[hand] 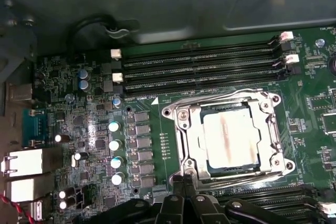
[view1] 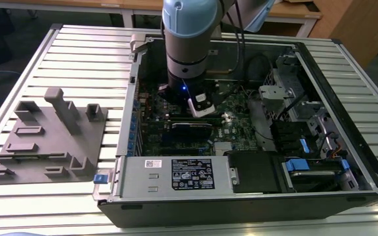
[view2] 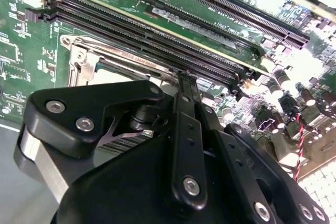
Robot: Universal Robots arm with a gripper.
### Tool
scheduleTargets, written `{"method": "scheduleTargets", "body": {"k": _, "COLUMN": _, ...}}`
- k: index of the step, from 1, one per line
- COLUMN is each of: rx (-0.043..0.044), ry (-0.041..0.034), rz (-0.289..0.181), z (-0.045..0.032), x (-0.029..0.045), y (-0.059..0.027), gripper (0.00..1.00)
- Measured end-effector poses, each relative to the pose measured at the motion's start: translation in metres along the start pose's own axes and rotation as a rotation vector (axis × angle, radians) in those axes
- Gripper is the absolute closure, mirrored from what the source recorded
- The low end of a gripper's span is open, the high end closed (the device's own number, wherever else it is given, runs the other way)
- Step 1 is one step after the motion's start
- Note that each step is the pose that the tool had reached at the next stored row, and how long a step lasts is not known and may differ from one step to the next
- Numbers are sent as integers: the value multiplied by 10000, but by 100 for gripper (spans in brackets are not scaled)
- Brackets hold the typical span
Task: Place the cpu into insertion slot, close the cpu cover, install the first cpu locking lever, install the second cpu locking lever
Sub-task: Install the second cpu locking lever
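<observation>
The cpu (hand: 231, 139) sat in the insertion slot (hand: 185, 129), with the cpu cover (hand: 229, 101) closed flat around its silver top. The gripper (hand: 185, 179) stood at the socket's six o'clock edge, its fingers (view2: 185, 85) together and touching the metal frame. Long memory slots (hand: 199, 66) ran at twelve o'clock, inside the open computer case (view1: 241, 201) on the slatted counter (view1: 77, 44).

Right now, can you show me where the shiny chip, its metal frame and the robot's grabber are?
cpu (hand: 231, 141): first wrist view, middle of its silver top.
cpu cover (hand: 185, 129): first wrist view, one side bar of the frame.
gripper (hand: 185, 181): first wrist view, at its fingertips.
</observation>
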State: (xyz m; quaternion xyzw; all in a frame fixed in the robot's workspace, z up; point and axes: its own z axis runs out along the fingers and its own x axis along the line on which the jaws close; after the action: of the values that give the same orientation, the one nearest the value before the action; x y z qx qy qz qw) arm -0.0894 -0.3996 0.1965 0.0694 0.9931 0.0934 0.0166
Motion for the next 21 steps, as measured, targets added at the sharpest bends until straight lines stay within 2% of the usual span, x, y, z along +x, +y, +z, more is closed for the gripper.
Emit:
{"method": "scheduleTargets", "body": {"k": 6, "rx": -27, "ry": 4, "rz": 1, "z": 26, "x": 26, "y": -14, "gripper": 89}}
{"method": "scheduleTargets", "body": {"k": 13, "rx": -28, "ry": 4, "rz": 2, "z": 22, "x": 31, "y": -21, "gripper": 89}}
{"method": "scheduleTargets", "body": {"k": 17, "rx": -29, "ry": 3, "rz": 2, "z": -10, "x": 30, "y": -14, "gripper": 89}}
{"method": "scheduleTargets", "body": {"k": 21, "rx": -28, "ry": 4, "rz": 2, "z": -75, "x": 29, "y": -2, "gripper": 89}}
